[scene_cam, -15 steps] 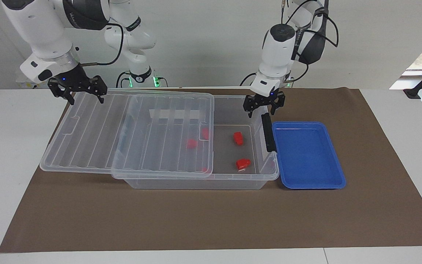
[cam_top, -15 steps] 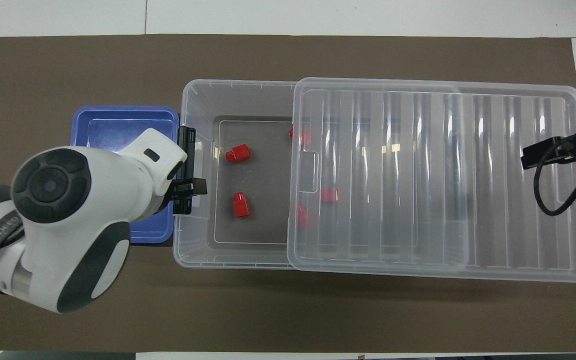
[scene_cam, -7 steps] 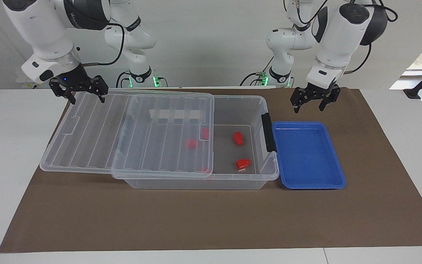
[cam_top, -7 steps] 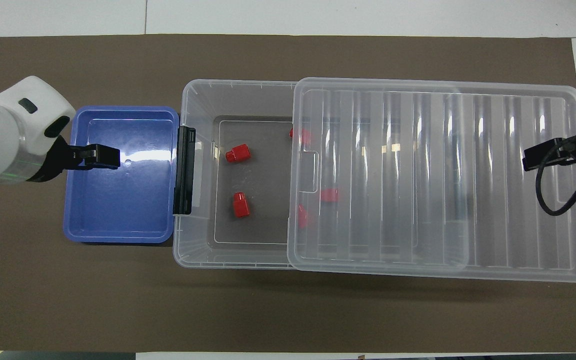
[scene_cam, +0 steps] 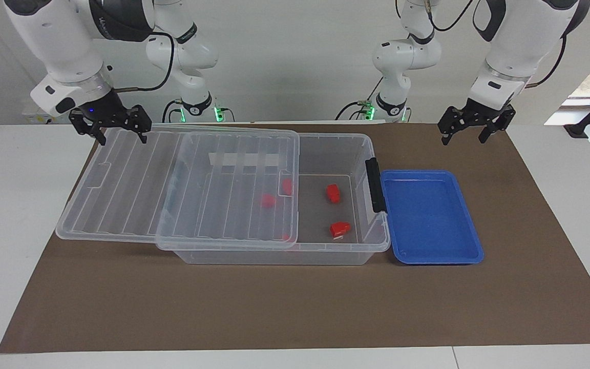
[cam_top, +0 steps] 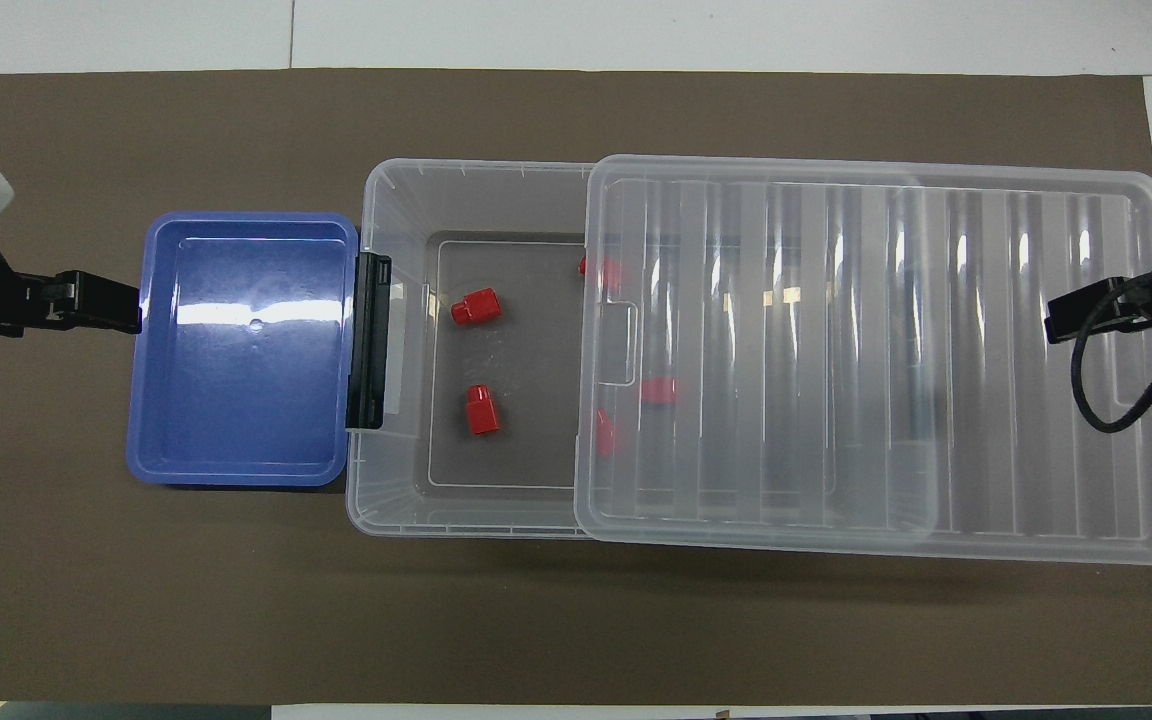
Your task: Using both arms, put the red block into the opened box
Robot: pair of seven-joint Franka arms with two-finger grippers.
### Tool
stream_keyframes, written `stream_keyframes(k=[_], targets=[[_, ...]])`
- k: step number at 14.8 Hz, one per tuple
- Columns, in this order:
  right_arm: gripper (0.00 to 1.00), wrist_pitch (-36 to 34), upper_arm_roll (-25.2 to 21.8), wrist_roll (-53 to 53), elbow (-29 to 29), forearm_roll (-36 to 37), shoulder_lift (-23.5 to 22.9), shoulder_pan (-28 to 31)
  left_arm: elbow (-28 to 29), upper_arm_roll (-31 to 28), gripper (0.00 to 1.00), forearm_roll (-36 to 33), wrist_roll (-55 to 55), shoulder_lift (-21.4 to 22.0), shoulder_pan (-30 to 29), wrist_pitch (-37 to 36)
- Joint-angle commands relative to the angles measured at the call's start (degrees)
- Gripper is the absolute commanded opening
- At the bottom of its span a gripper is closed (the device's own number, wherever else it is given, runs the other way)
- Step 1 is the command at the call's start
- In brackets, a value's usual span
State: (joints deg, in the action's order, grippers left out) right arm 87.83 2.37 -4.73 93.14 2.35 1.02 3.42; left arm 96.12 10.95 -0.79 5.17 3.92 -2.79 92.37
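White wall stands at the back, and on the white counter (scene_cam: pixel 13 215) lies a brown mat (scene_cam: pixel 295 307). On the mat sits the box (scene_cam: pixel 325 251), its ribbed clear lid (scene_cam: pixel 136 195) slid toward the right arm's end, so that the part toward the left arm's end is uncovered. Inside the uncovered part lie two red blocks: one red block (scene_cam: pixel 340 229) farther from the robots, another (scene_cam: pixel 332 192) nearer to them. More red blocks (scene_cam: pixel 268 201) show dimly through the lid. Just beside the box, at its black latch (scene_cam: pixel 374 185), lies a blue tray (scene_cam: pixel 430 218) with nothing in it.

The left pincer (scene_cam: pixel 470 130) hangs in the air over the mat – nearer the left arm's end than the tray – with its fingers spread apart and holding nothing. The right pincer (scene_cam: pixel 113 130) hovers over the outer end of the lid, its fingers also apart and not holding anything.
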Motion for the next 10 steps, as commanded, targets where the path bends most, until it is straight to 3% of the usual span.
stream_keyframes(k=[1,5,7,9,10], targets=[[1.00,-1.0,0.3,0.8,-0.1,-0.6,0.3,0.4,-0.5,0.4,1.00,0.1,-0.7,-0.3,-0.5,-1.9],[1.00,-0.4,0.3,0.1,0.1,-0.3,0.5,0.5,-0.1,0.4,1.00,0.3,-0.9,-0.3,-0.5,-1.8],[1.00,2.8,0.0,-1.6,3.0,1.2,1.5,1.2,-0.5,0.4,1.00,1.0,-0.9,-0.4,-0.5,-1.8],[1.00,6.8,-0.3,-7.4,5.9,1.7,2.4,5.5,-0.7,0.4,1.00,0.9,-0.9,-0.5,-0.5,-1.5],[0.88,9.2,-0.3,-11.3,7.7,1.7,3.0,8.1,-0.7,0.4,1.00,0.9,-0.9,-0.5,-0.5,-1.5]])
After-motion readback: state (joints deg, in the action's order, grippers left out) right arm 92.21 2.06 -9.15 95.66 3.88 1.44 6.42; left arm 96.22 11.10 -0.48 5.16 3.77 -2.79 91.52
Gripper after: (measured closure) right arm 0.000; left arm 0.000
